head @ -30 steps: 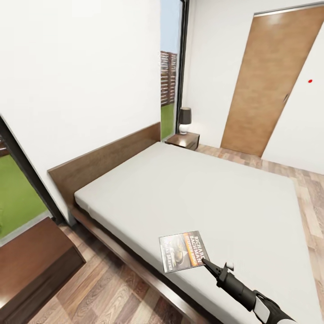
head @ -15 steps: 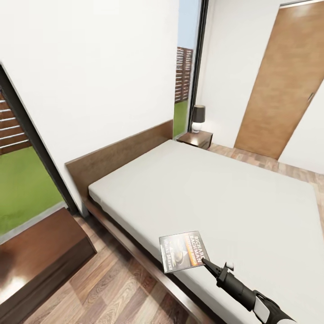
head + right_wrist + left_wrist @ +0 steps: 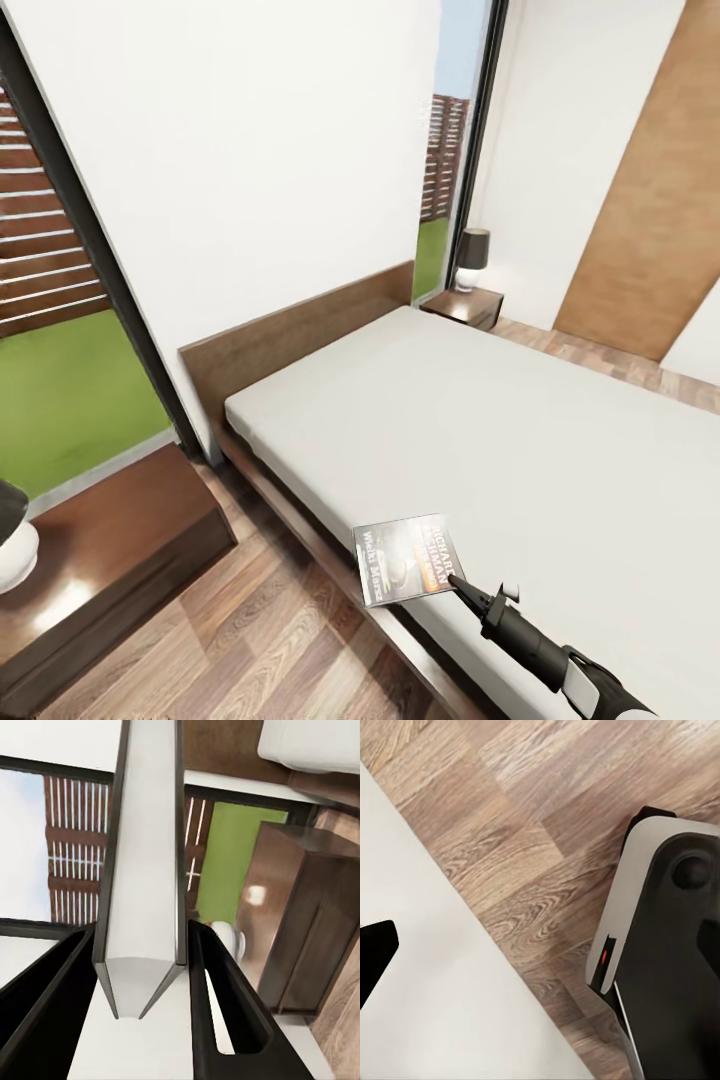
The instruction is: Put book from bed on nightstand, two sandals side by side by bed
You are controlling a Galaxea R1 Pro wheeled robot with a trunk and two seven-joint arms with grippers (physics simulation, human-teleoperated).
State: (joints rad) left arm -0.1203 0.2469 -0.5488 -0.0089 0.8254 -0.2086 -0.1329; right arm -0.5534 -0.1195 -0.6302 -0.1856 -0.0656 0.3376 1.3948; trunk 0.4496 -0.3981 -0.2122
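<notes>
Book (image 3: 401,559) was held in my right gripper (image 3: 462,583), cover facing the head cam, dark with orange picture and white block lettering. It sat over the near edge of the bed (image 3: 520,440), lower corner hanging past the dark wood base toward the floor (image 3: 250,640). Whether it touched the mattress I couldn't tell from the head view.

Right wrist cam confirmed the grip: both black fingers (image 3: 225,1012) clamped on either side of the book (image 3: 146,862), seen edge-on as pale pages between dark covers running away from the camera.

Right arm came in from the lower right of the head view, black forearm with a white cuff.

Left gripper state: couldn't tell. The left wrist cam gave me wood planks, a pale surface and a white-and-black piece of robot body (image 3: 667,952), plus a black tip (image 3: 376,945) at the frame edge, not enough to judge the jaws.

Bed: grey mattress bare apart from the book at its edge, brown headboard against the white wall.

Near nightstand (image 3: 120,550) was at the left of the head view, beside the head of the bed, glossy dark top, with a white lamp base (image 3: 12,555) on its near corner. Same cabinet and lamp showed in the right wrist cam beyond the book.

Far nightstand (image 3: 466,306) was across the bed by the tall window, carrying a dark-shaded lamp (image 3: 471,258). Brown door (image 3: 650,210) to its right.
</notes>
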